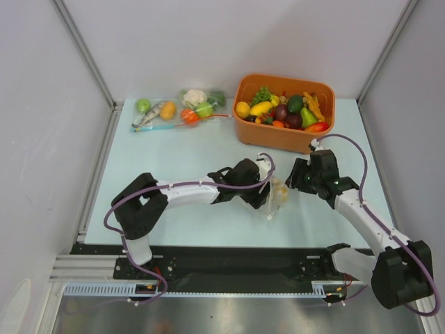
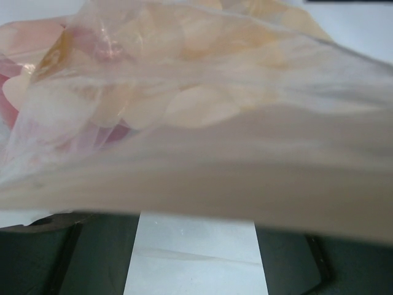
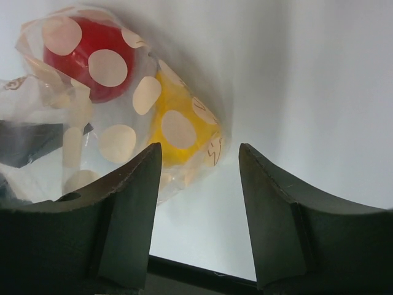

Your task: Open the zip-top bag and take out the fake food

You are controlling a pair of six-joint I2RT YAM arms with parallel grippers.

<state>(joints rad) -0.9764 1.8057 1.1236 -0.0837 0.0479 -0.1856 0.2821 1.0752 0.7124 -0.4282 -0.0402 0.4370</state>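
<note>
The zip-top bag (image 1: 277, 195), clear crinkly plastic with pale round dots, lies mid-table between the two grippers. In the right wrist view the bag (image 3: 116, 117) holds fake food: a red fruit (image 3: 92, 58) and a yellow fruit (image 3: 178, 123). My right gripper (image 3: 199, 150) is open with the bag's yellow corner showing between its fingers; its left finger (image 3: 132, 203) stands against the bag's edge. My left gripper (image 1: 261, 189) is at the bag's left side. In its wrist view the blurred bag (image 2: 196, 123) covers the fingertips, while the dark fingers (image 2: 43, 258) stand wide apart over bare table.
An orange bin (image 1: 240, 129) with several fake fruits and vegetables stands at the back right. Other clear bags (image 1: 174, 111) of fake food lie at the back left. White enclosure walls rise on both sides and behind.
</note>
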